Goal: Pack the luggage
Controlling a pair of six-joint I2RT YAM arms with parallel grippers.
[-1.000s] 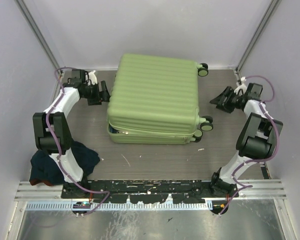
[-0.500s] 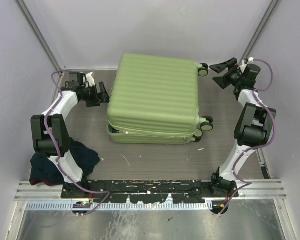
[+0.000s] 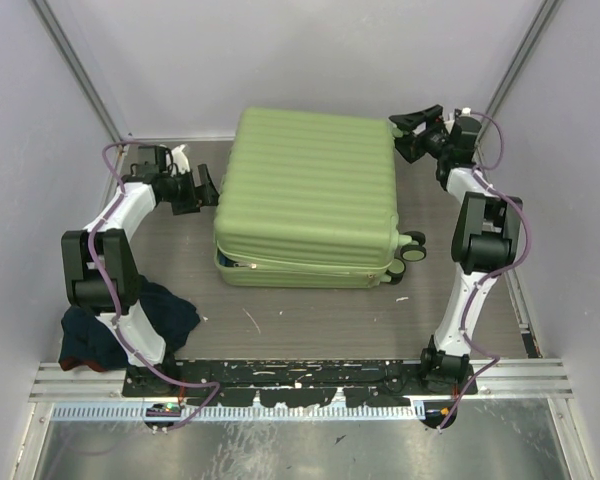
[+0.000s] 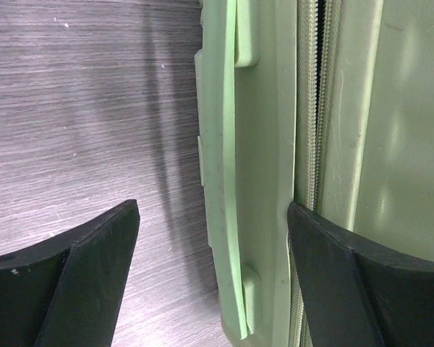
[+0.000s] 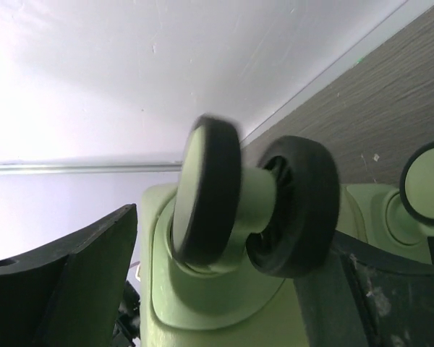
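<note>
The light-green ribbed luggage (image 3: 310, 190) lies flat mid-table, its lid down, with a narrow gap along the near edge (image 3: 280, 266). My left gripper (image 3: 208, 188) is open at its left side. In the left wrist view (image 4: 213, 282) the jaws straddle the green handle (image 4: 224, 181), and the right finger (image 4: 362, 289) rests by the zipper seam (image 4: 315, 108). My right gripper (image 3: 408, 130) is open at the far right corner. In the right wrist view (image 5: 224, 289) its jaws stand on either side of the twin black wheel (image 5: 253, 202).
A dark blue cloth heap (image 3: 120, 325) lies by the left arm's base. Another suitcase wheel (image 3: 414, 250) sticks out on the right side. White walls stand close behind and on both sides. The wood-grain table (image 3: 310, 315) shows in front of the suitcase.
My right arm has swung from the right side of the table up and left to the suitcase's far right wheel. The left gripper has stayed at the handle side.
</note>
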